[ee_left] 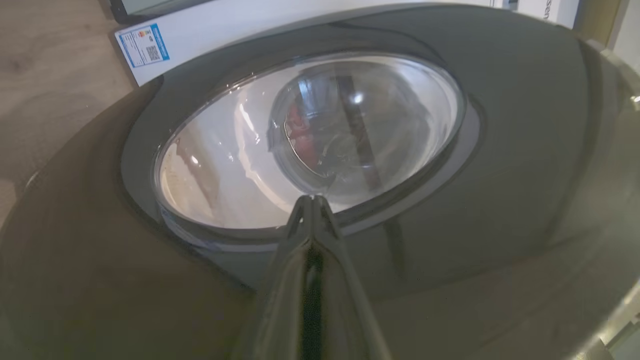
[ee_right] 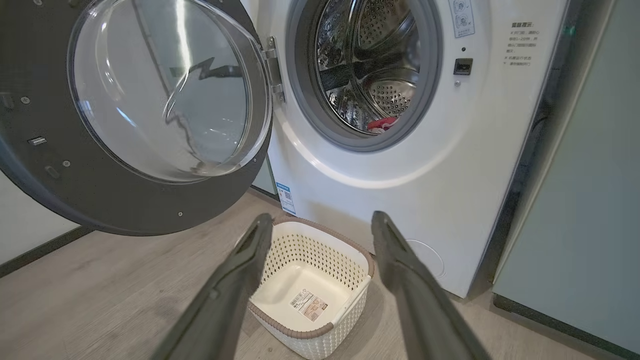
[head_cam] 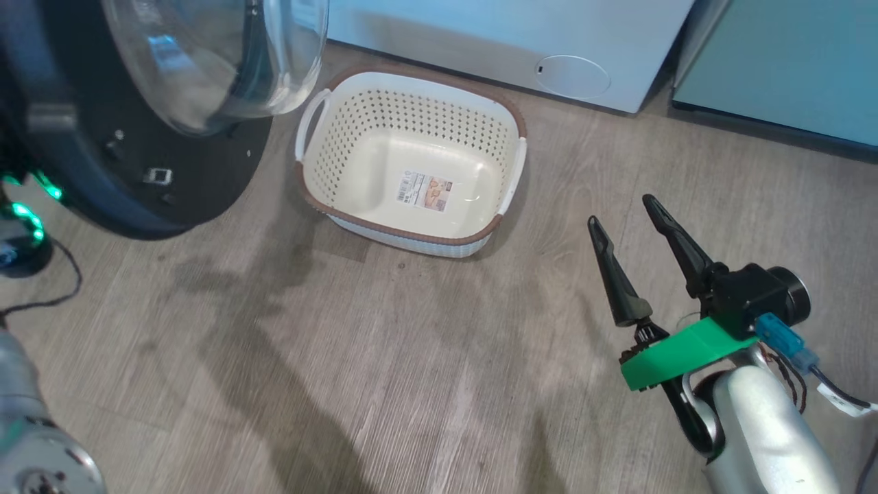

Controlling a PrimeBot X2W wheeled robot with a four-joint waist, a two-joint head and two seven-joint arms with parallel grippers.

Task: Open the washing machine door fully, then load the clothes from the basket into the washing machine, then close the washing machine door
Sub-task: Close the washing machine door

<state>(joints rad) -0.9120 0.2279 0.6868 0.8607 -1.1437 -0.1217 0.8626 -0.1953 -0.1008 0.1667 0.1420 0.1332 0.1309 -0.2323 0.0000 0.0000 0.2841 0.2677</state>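
Left gripper (ee_left: 311,202) closed on nothing, joined tips at the outer face of the washing machine door (ee_left: 500,175), by the rim of its glass (ee_left: 310,140) (contact cannot be told); right gripper (head_cam: 621,213) spread wide over the floor (head_cam: 411,377) near the basket (head_cam: 411,237). The door stands open, the basket sits before the washing machine (ee_right: 400,200), and the clothes (ee_right: 381,123) lie inside its steel drum (ee_right: 375,65).

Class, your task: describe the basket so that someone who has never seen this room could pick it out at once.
Find the white front-loading washing machine with its round black-rimmed door open. On the floor just before it sits the basket: a cream perforated tub with a brown rim, empty but for a label sticker on its base.
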